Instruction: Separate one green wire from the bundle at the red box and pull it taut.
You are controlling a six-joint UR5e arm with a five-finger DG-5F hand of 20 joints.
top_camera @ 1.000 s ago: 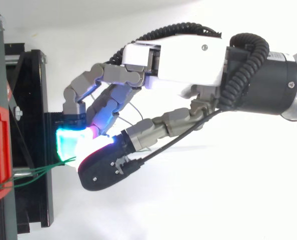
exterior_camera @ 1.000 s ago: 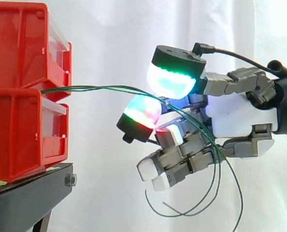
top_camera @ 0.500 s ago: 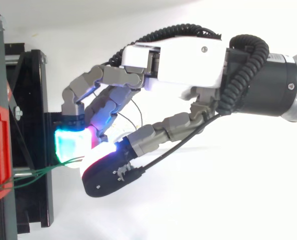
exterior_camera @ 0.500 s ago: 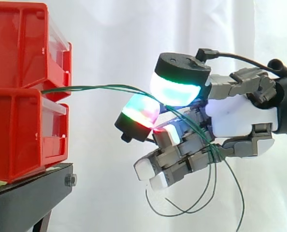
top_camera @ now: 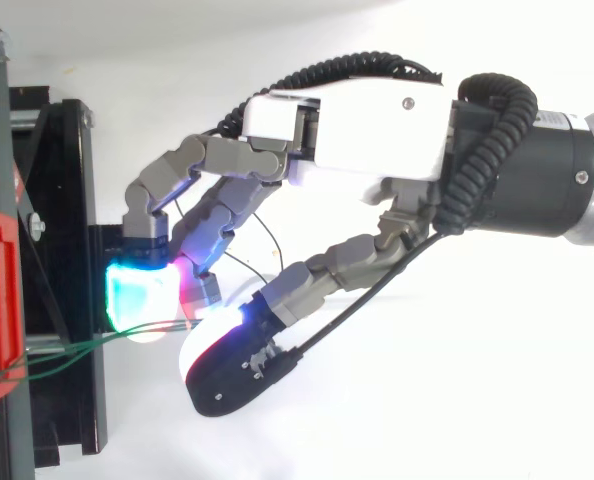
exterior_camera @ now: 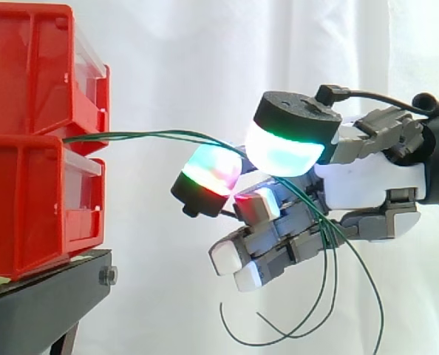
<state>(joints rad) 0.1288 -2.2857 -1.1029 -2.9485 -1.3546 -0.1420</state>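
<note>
Ahead of the hand [exterior_camera: 367, 181], well apart from its fingertips, two red bins [exterior_camera: 27, 207] are sitting stacked on a black stand [exterior_camera: 42, 299]; what is lying inside them cannot be told. From the seam where the bins are meeting, the green wires [exterior_camera: 153, 134] are running as a bundle nearly level toward the hand, long axis left to right, sagging slightly. They are passing between the upper and lower glowing pads [exterior_camera: 282, 151], which are standing a little apart, then slanting down across the palm side. The hand's fingers are curling round them, and the loose ends are hanging in loops below the hand.
</note>
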